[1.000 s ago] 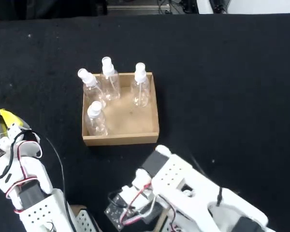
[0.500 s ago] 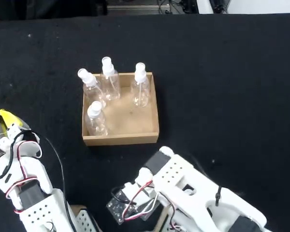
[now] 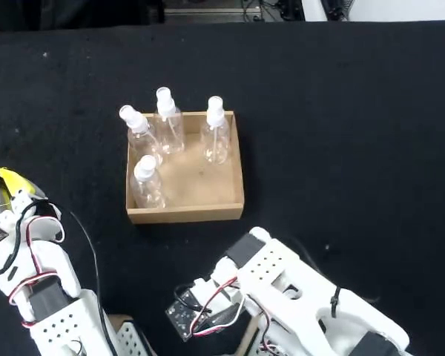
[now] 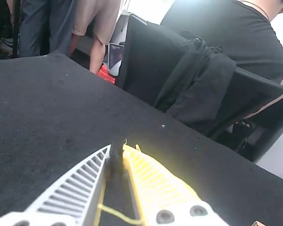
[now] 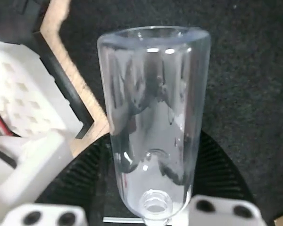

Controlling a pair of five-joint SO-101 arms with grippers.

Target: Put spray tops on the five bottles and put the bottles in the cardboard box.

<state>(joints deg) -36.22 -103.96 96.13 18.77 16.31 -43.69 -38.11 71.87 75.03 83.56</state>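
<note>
A clear bottle [image 5: 153, 108] with no spray top sits lengthwise in the right gripper [image 5: 153, 165], its open neck toward the wrist and its flat base pointing away. The black ribbed jaws are closed against its two sides, parted just enough to hold it. Black counter [image 5: 245, 70] lies beneath the bottle, with a tan edge [image 5: 66, 61] and white arm parts to one side. From above, the right arm [image 3: 289, 293] lies at the near edge of the counter, close in front of the box [image 3: 185, 214] but not touching it. The cardboard box is open on top and sits a little left of the counter's middle. Four capped bottles [image 3: 216, 141] stand upright inside, each with a white spray top [image 3: 215, 110]. Three stand along the far wall, at the left corner, the middle and the right corner. The fourth stands against the left wall near the front. The near right part of the box floor is bare. The left arm [image 3: 41, 278] is at the near left corner of the counter, well apart from the box. The left gripper [image 4: 119, 149] hangs above bare counter. Its white and yellow jaws are closed almost tip to tip, with nothing between them. A black chair [image 4: 188, 84] stands beyond the counter's far edge.
</note>
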